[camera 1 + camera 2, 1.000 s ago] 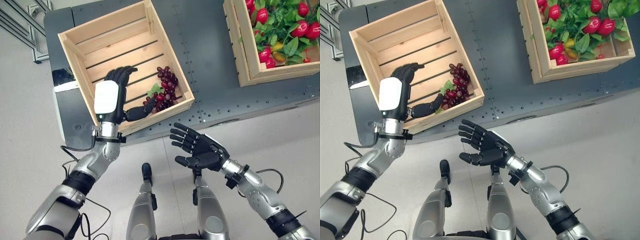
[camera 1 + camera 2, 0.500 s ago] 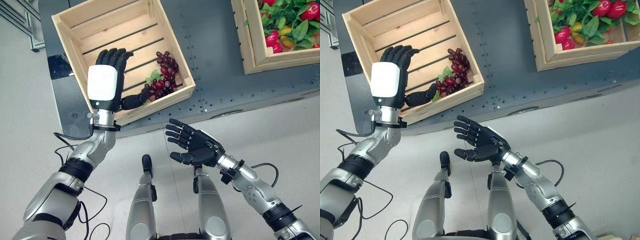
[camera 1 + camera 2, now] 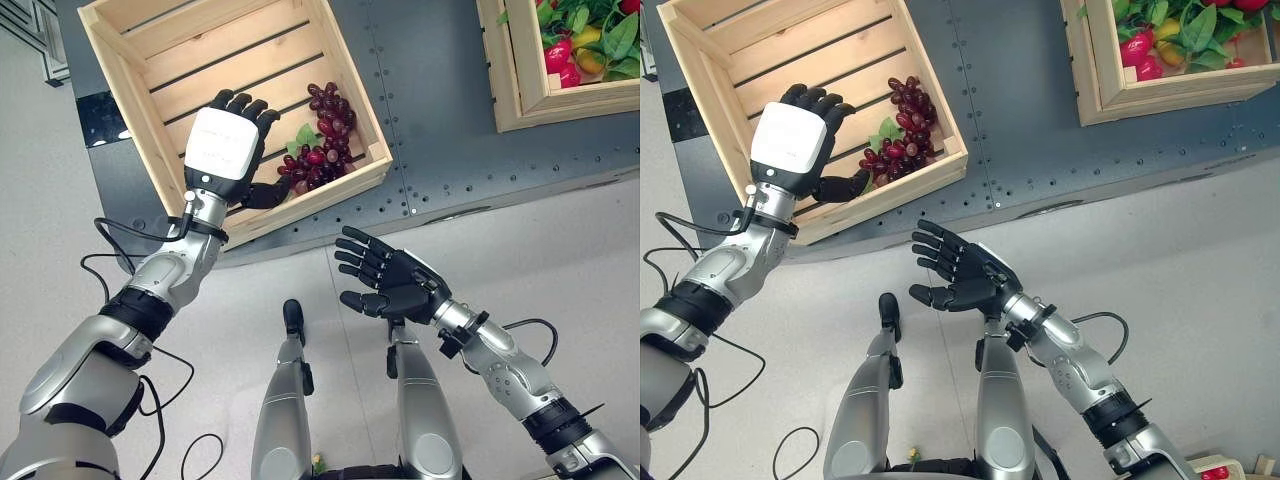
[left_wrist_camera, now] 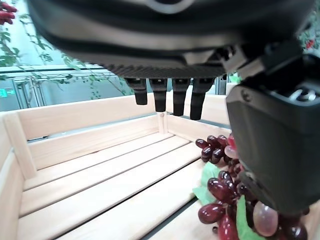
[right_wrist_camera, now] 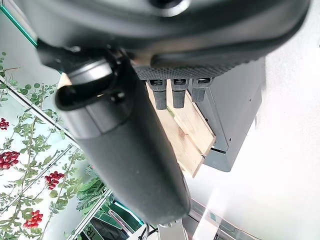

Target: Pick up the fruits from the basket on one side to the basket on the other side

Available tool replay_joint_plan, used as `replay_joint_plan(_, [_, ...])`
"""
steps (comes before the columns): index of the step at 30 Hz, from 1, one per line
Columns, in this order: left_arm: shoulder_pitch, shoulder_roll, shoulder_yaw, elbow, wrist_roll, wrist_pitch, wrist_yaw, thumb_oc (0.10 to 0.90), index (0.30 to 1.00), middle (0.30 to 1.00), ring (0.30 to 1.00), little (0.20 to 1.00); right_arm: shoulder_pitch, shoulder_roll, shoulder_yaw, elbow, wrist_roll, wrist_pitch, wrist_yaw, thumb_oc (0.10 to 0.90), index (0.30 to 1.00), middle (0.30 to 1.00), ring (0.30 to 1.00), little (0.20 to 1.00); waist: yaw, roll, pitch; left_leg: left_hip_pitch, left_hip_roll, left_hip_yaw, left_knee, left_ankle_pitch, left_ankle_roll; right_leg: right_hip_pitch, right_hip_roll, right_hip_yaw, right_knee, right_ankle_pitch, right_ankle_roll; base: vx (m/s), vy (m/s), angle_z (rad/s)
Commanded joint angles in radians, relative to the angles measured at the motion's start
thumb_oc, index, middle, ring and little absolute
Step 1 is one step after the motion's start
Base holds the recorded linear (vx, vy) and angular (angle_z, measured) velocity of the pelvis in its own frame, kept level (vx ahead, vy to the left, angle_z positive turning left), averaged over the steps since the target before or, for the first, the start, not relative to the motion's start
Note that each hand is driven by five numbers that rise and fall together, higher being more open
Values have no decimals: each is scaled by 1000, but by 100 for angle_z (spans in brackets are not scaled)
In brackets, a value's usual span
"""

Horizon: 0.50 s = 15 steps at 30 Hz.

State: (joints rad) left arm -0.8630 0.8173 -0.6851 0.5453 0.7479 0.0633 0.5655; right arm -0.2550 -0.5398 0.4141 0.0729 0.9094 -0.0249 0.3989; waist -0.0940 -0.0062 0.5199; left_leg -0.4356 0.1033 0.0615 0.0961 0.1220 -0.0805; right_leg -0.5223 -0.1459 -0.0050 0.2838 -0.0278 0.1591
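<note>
Left eye view: left hand [image 3: 225, 150], fingers straight, hovers beside the grapes [image 3: 322, 150] in the crate [image 3: 130, 105].

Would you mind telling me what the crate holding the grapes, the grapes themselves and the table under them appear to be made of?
The crate looks like pale unfinished wood: slats with visible grain and gaps. The grapes look like glossy, probably plastic imitation fruit, some translucent, with flat green leaves. The table appears to be dark grey matte metal, judging by its rows of rivets or screws.
</note>
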Motion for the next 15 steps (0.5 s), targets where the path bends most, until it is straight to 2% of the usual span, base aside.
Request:
replay_joint_plan(1, [-125, 53, 18, -19, 95, 11, -16, 800, 900, 900, 900, 900, -33, 25, -5, -148, 17, -34, 0, 800, 900, 900, 900, 900, -33, -40, 0, -62, -38, -7, 172, -82, 29, 56, 20, 4, -124, 116, -64, 0, 0, 0])
replay_joint_plan(7, [-160, 51, -22, -21, 155, 8, -85, 800, 900, 900, 900, 900, -46, 29, 6, -142, 19, -42, -28, 800, 900, 900, 900, 900, -37, -45, 0, -78, -36, 0, 192, -88, 31, 39, 20, 12, -116, 121, -62, 0, 0, 0])
replay_joint_plan(15, [-207, 31, -48, -16, 233, -16, -54, 800, 900, 900, 900, 900, -56, 46, 8, -140, 20, -45, -52, 800, 900, 900, 900, 900, -43, -54, 0, -89, -39, 8, 197, -93, 33, 23, 19, 21, -118, 130, -56, 3, -1, 0])
